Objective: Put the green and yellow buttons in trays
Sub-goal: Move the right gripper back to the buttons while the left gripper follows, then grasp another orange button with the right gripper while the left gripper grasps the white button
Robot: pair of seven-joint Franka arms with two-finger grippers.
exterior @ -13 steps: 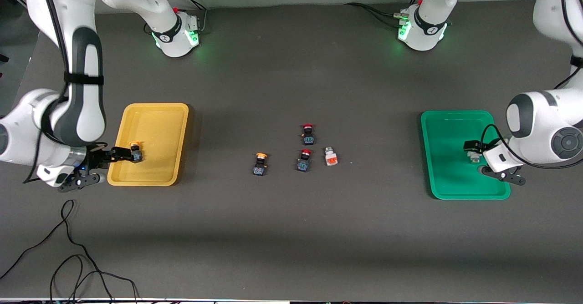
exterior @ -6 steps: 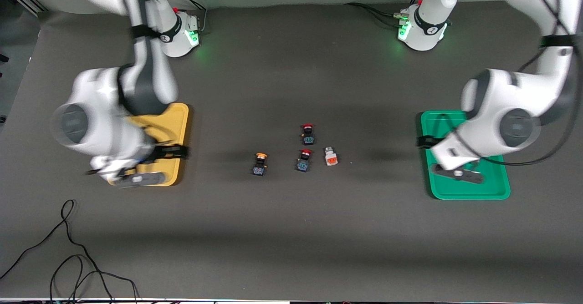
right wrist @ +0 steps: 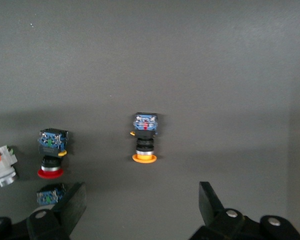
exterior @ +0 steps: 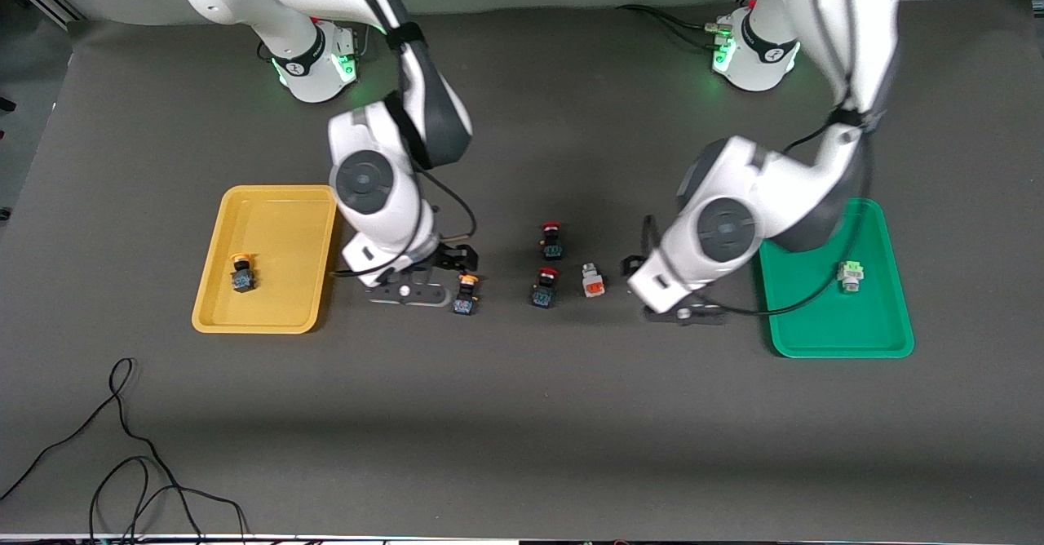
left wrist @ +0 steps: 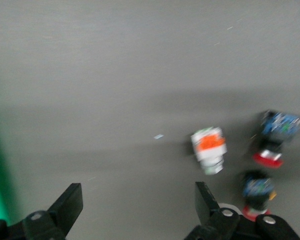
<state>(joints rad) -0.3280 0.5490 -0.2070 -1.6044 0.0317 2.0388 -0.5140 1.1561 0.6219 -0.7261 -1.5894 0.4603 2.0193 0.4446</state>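
The yellow tray holds one yellow-capped button. The green tray holds a white button with a green face. A second yellow-capped button and a white button with an orange face lie on the mat mid-table. My right gripper is open and empty, raised near the yellow-capped button, which lies just ahead of its fingers. My left gripper is open and empty, raised near the orange-faced button, which lies ahead of its fingers, off to one side.
Two red-capped black-blue switches lie between the yellow-capped and orange-faced buttons, close to both. They show in the left wrist view and the right wrist view. A black cable lies near the front edge.
Both arms swung from their trays to mid-table. The right gripper let go of a yellow-capped button in the yellow tray. The green-faced button stays in the green tray.
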